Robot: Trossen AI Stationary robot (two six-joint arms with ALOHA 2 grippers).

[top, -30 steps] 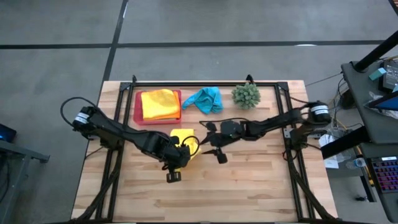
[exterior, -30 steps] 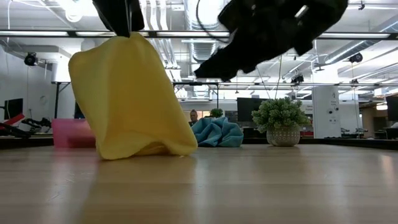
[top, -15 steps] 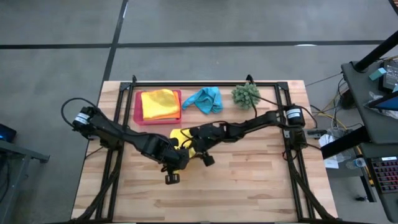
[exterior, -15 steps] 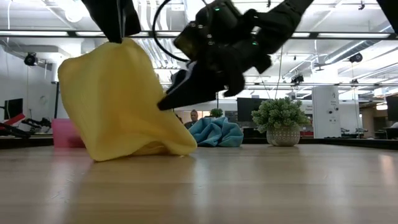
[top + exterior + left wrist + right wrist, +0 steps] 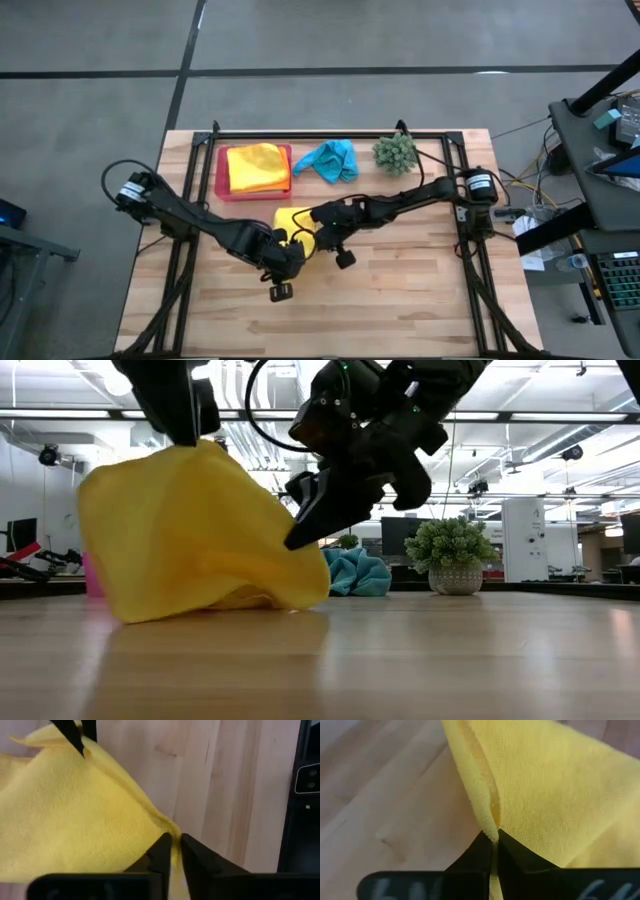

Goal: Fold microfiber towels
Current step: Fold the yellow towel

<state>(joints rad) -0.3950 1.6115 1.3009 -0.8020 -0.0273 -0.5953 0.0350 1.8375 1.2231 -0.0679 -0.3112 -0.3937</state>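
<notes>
Yellow towel: mid-table, lifted into a tent, lower edge on the wood, long axis front to back
Left gripper: pinching its top corner
Right gripper: clamped on its side edge

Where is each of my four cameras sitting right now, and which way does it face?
High view: above the table, looking straight down; both arms show.
Low view: at table height, looking level into the room; both grippers hold up the yellow towel.
Left wrist view: on the left arm; the left gripper pinches the towel's edge.
Right wrist view: on the right arm; the right gripper pinches another edge.
Shared: all four views show the yellow towel.
</notes>
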